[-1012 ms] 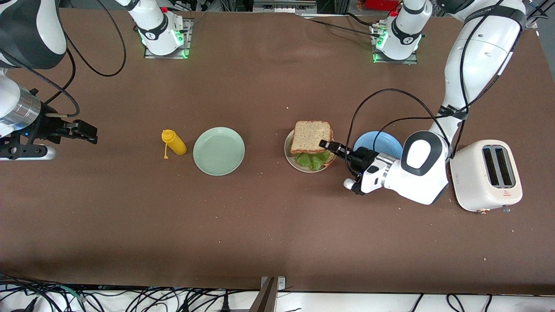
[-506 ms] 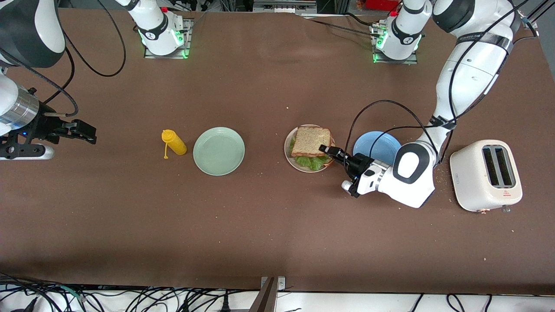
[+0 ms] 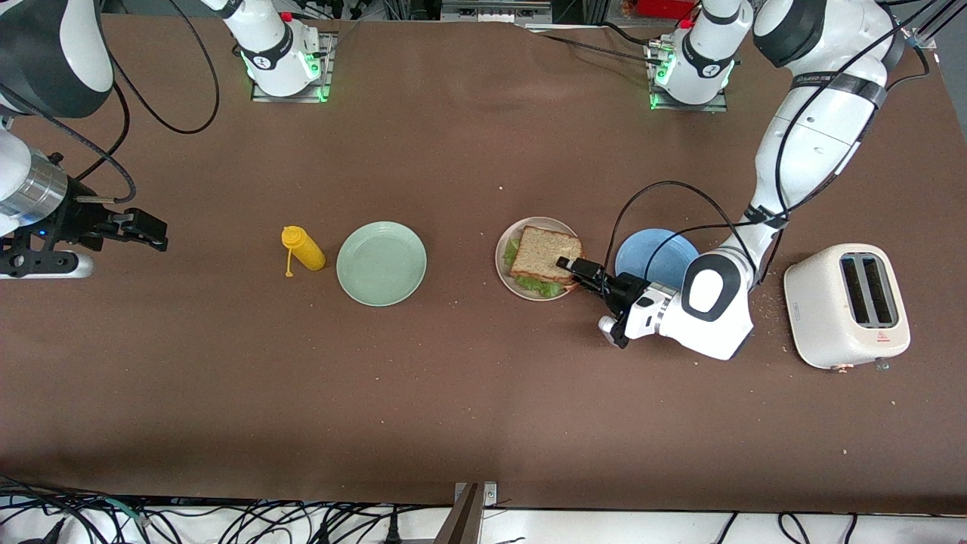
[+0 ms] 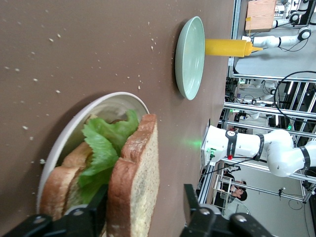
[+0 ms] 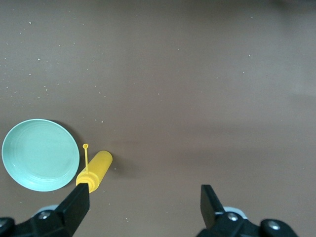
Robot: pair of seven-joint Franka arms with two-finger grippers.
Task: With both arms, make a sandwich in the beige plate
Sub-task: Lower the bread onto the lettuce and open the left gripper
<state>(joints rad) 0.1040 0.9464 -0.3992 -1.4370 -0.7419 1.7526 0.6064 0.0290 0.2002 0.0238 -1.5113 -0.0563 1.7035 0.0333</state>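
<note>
Brown desk [image 3: 483, 393]: sandwich [image 3: 550, 257] on beige plate [image 3: 505, 261], mid-desk. Left pincer [image 3: 576, 270] at sandwich edge, jaws parted astride top slice, not squeezing. Right pincer [image 3: 155, 230] waits wide open, empty

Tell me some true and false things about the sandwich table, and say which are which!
1. The sandwich sits on the beige plate. True.
2. The mint plate has bread on it. False: it holds nothing.
3. The mustard bottle lies on its side beside the mint plate. True.
4. The left gripper is at the sandwich's edge, its fingers open on either side of the top slice. True.
5. The right gripper holds the mustard bottle. False: it is open and waits over the table at the right arm's end.
6. Toast sticks out of the toaster. False: no bread shows in its slots.
</note>
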